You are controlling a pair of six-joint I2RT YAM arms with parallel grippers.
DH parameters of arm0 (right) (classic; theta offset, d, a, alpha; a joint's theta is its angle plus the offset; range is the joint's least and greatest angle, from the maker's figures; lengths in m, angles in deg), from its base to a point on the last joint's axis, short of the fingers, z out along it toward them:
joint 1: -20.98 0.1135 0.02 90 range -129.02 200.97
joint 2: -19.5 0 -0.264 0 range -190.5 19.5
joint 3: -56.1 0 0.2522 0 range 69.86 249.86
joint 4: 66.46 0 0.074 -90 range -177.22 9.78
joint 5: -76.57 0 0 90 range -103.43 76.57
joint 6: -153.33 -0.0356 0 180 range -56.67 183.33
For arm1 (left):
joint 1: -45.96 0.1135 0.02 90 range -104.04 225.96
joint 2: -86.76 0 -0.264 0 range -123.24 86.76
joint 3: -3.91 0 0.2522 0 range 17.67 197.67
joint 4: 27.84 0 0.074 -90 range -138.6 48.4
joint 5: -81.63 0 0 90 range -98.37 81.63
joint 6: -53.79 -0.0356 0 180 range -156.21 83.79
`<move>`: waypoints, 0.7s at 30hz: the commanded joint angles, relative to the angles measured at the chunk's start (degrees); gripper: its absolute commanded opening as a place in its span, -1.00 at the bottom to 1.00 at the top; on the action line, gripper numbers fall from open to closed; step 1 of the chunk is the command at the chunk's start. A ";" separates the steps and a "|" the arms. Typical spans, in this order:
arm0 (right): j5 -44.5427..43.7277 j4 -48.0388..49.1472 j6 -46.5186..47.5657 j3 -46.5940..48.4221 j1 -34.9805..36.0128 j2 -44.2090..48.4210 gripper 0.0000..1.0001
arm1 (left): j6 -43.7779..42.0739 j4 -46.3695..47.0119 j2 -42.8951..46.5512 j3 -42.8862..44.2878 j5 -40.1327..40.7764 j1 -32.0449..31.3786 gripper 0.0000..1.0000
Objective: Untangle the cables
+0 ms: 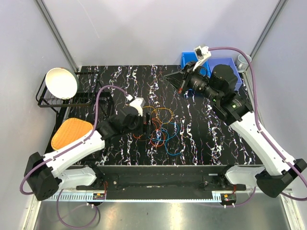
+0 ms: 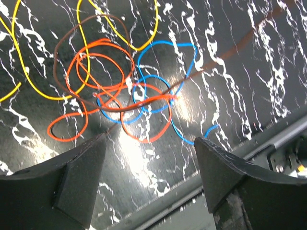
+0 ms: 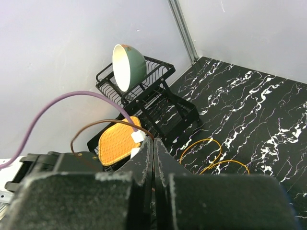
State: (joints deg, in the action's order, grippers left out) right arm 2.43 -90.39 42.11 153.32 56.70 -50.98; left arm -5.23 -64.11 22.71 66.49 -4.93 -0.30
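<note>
Cables [image 1: 160, 127] are being shown in the top view as 1 loose tangle on the table [image 1: 216, 139], just ahead of the left gripper [image 1: 145, 120], the nearer one; the right gripper [image 1: 168, 77] is being held well apart. In the left wrist view, its 2 fingers [image 2: 76, 177] are being shown spread, the knot straight beyond their tips (no single long axis), the dark red cable [image 2: 225, 51] being stretched toward the upper right. In the right wrist view, fingers are being pressed together, seemingly on that cable.
</note>
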 commanded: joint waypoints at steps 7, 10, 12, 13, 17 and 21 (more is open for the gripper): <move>-1.62 -1.16 1.52 1.79 0.49 3.94 -1.00 | 0.66 9.93 -6.87 -0.66 7.19 -1.11 0.53; -1.27 -1.69 1.35 1.97 0.57 4.30 -1.00 | 0.40 11.34 -8.54 -0.30 8.07 -1.38 0.53; -1.18 -2.13 1.35 2.06 0.57 4.73 -1.00 | 0.22 12.48 -9.51 0.05 9.03 -1.73 0.53; -1.35 -2.39 1.52 2.06 0.49 4.82 -1.00 | 0.13 12.92 -10.38 0.05 9.30 -1.82 0.53; -2.23 -3.62 2.05 2.14 0.57 5.44 -1.00 | -0.74 16.25 -12.50 0.49 10.71 -2.08 0.23; -2.94 -4.41 2.67 2.32 0.57 5.88 -1.00 | -1.71 17.58 -14.08 1.72 12.55 -2.34 -0.49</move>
State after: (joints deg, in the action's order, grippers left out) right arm 1.36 -94.39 43.23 153.52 56.72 -47.09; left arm -5.47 -52.06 9.73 65.55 3.77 -2.18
